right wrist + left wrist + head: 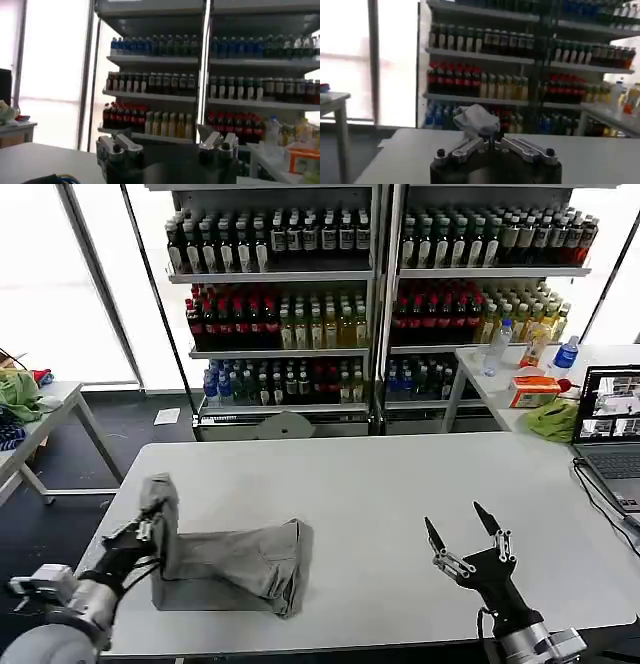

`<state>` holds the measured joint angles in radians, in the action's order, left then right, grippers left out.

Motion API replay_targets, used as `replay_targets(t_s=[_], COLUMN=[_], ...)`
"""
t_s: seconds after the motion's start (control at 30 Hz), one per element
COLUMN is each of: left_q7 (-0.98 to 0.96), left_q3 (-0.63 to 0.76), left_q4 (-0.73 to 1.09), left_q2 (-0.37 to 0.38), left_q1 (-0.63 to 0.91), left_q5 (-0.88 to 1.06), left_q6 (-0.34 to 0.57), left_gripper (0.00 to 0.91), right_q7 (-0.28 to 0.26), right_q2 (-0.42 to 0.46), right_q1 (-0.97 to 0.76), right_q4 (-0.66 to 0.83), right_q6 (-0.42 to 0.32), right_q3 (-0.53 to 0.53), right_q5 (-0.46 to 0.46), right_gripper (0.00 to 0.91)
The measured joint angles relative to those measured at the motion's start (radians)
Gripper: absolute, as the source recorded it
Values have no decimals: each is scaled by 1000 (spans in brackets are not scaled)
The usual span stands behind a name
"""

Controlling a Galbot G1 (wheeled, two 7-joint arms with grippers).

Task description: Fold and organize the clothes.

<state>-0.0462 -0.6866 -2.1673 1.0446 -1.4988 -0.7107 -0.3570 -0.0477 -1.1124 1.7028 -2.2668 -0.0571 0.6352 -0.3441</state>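
While the shirt lies rumpled on the table's left front part, one end of it is lifted in a bunch by the left gripper, clenched on the fabric; the left wrist view shows that wad pinched between its fingers. The right gripper hovers over the table well apart from the shirt, fingers spread and holding nothing. With so small a pinch, the cloth may slip free, or the rest may drag and crease rather than fold flat. Print, buttons and collar are hidden in the folds.
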Motion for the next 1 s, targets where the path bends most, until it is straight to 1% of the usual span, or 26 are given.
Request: replay_targets(t_s=[0.03,0.23,0.43,0.47,0.5,0.53,0.73,1.0], left_q7=[-2,-15,-15,-13,-13,-13,-5,3], left_q3=[35,210,337,351,365,379,428,444], left_q4=[0,13,40,46,53,62,100,110], left_q2=[2,20,44,48,53,58,88,124], left_q1=[10,64,102,107,112,119,142,141], left_q5=[0,8,22,24,26,27,40,43], left_q6=[-1,-6,-10,-10,-11,-13,-19,-27], left_gripper=[10,20,10,232,867,907,907,907], right_q7=[0,-1,-1,-1,-1,-1,1,2], right_q2=[-2,-13,-13,-13,-13,-14,-14,-11], right_q1=[4,23,34,35,36,37,34,28], right_q4=[0,-5,-20,-22,-25,-27,-35,-41], right_q6=[1,5,13,15,16,18,26,35], right_q3=[4,12,23,24,24,24,18,9], right_q5=[1,11,13,13,13,13,13,9], right_gripper=[907,907,907,907,907,907,907,907])
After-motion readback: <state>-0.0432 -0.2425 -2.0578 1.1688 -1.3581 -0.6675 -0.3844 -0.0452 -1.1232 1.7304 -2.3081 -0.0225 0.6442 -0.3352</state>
